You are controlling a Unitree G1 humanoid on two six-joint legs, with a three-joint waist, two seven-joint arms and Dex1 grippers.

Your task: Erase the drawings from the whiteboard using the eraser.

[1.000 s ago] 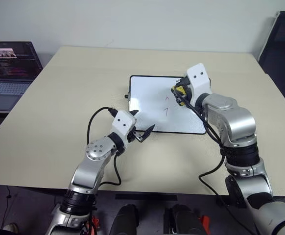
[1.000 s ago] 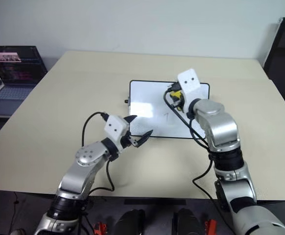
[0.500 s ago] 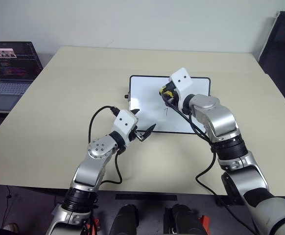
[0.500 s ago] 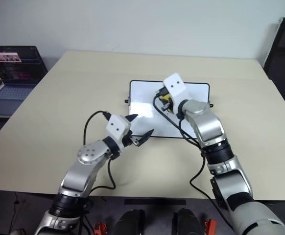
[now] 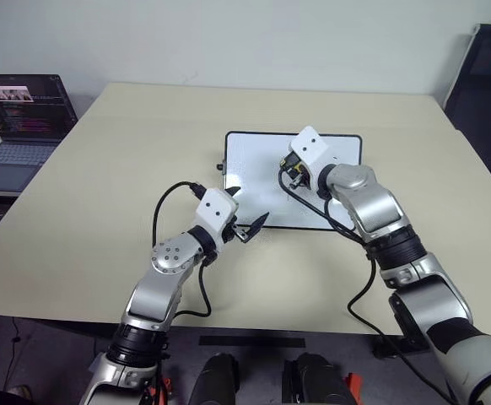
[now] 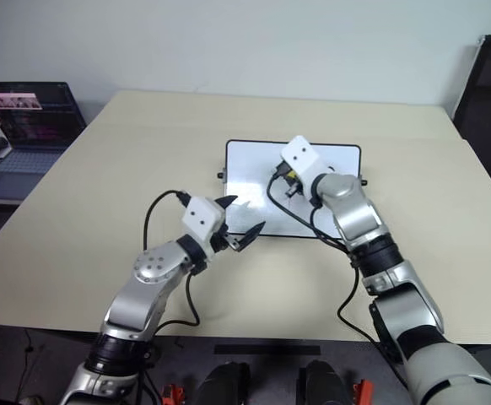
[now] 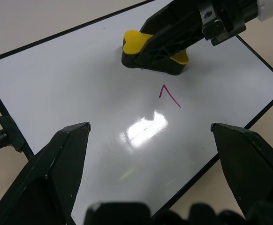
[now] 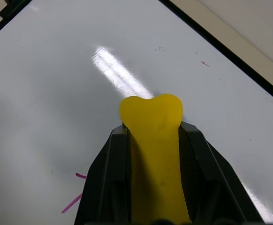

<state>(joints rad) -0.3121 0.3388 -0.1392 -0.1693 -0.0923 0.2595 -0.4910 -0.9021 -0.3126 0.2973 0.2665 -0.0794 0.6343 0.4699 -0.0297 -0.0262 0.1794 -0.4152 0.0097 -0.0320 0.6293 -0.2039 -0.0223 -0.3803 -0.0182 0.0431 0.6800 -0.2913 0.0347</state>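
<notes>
The whiteboard (image 5: 250, 164) lies flat in the middle of the beige table. My right gripper (image 5: 290, 171) is shut on the yellow eraser (image 7: 134, 40), whose dark underside is above the board's surface. In the right wrist view the eraser (image 8: 152, 123) sticks out between the two black fingers (image 8: 109, 165). One of the drawings, a thin red stroke (image 7: 170, 96), shows on the board just beside the eraser, and its edge (image 8: 73, 202) also shows in the right wrist view. My left gripper (image 5: 246, 210) is open and empty at the board's near left corner.
An open laptop (image 5: 19, 108) stands on a lower surface off the table's left edge. A dark flat screen stands at the far right. The table (image 5: 102, 186) has bare room all around the board.
My right gripper has carried the eraser left and nearer across the board, rolling its wrist. The upper red mark seen a second ago no longer shows. My left gripper has stayed put.
</notes>
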